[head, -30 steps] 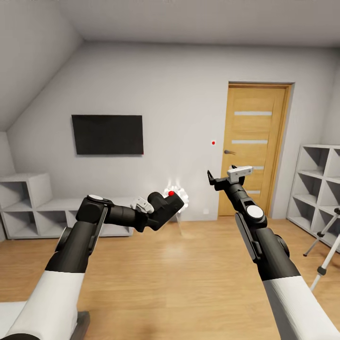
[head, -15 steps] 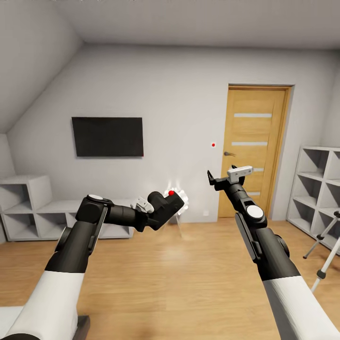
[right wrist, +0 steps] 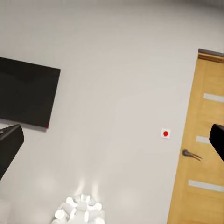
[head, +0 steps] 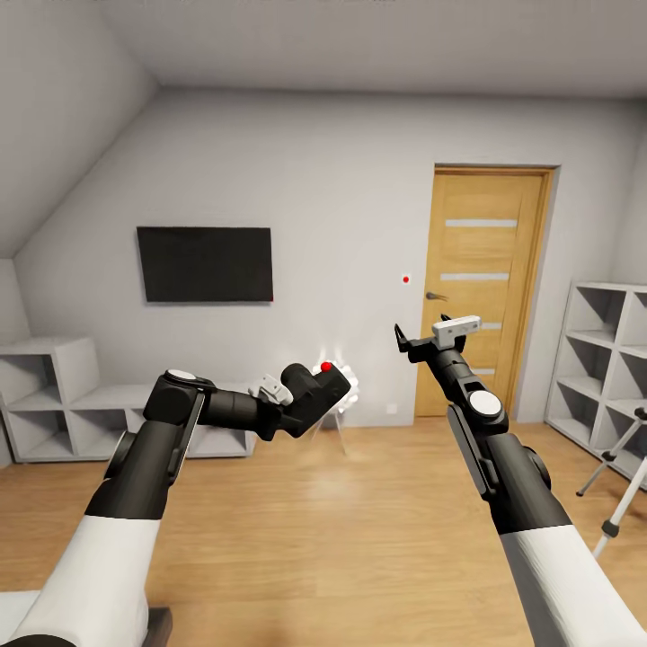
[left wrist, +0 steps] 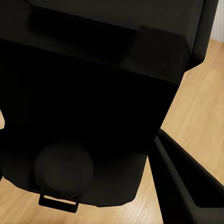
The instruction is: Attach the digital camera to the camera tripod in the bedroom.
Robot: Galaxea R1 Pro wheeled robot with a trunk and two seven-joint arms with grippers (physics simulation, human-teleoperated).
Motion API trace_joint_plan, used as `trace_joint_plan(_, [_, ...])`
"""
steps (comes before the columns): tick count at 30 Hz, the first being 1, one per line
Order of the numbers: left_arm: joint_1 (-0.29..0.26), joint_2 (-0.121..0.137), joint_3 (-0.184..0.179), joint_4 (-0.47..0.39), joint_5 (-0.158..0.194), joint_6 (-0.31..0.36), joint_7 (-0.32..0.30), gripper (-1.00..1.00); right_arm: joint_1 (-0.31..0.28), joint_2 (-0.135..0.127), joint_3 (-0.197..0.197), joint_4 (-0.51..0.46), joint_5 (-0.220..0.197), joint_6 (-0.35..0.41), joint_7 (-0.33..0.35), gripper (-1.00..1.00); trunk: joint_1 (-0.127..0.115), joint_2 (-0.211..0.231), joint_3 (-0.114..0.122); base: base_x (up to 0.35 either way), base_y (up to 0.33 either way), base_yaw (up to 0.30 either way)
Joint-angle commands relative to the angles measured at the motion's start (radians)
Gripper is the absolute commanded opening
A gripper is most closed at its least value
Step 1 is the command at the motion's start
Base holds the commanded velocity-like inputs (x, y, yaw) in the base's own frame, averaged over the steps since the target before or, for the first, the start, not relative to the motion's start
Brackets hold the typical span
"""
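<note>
Nearest, two arms with white forearm shells and black joints reach forward over a light wood plank floor (head: pixel 341 530). Left gripper (head: pixel 316 388): clenched on the digital camera (head: pixel 314 395), a chunky black body held at mid-height ahead of the trunk, red round button (head: pixel 325 367) on its upper side; the body tilts up toward the right, its long axis running diagonally at an angle to the forearm. From the left wrist the digital camera (left wrist: pixel 88 107) fills most of the frame as a dark mass with a round boss low on its face, detail hard to read; one black finger (left wrist: pixel 186 182) shows beside it, and which way the lens faces cannot be told. Right gripper (head: pixel 420 340): raised, released, holding nothing; from the right wrist its two black fingertips (right wrist: pixel 9 144) sit at opposite frame edges, wide apart. Camera tripod (head: pixel 620 485): at the far right edge of the head view, standing on the floor well apart from both grippers; silver-grey legs with black joints slant upward, only partly in frame, head cut off. Behind the camera, a white ball-cluster lamp (head: pixel 340 382) on thin legs, partly hidden by it; seen glowing from the right wrist (right wrist: pixel 79 210). Further: low white cube shelves (head: pixel 54 395) at left, taller white cube shelves (head: pixel 611 359) at right, partly cut off. Back wall: black wall screen (head: pixel 205 263), small white switch with a red dot (head: pixel 406 279), oak door (head: pixel 483 288) with frosted strips and a dark handle, shut. Sloped ceiling (head: pixel 63 108) at upper left.
</note>
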Motion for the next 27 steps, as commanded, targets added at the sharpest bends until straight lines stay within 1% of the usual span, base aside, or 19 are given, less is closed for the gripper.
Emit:
trace_joint_plan(1, [-0.001,-0.001,0.001,-0.001,-0.01,0.01,-0.013,-1.0,-0.001,0.0,0.001,-0.002,0.008,0.006,0.002,1.0,-0.004,0.007,0.002,0.0,0.0,0.0])
trace_joint_plan(27, [-0.001,-0.002,-0.001,-0.014,-0.01,0.01,-0.014,-1.0,-0.001,-0.001,0.0,-0.001,0.008,0.006,0.002,1.0,-0.104,0.189,0.083,0.0,0.0,0.0])
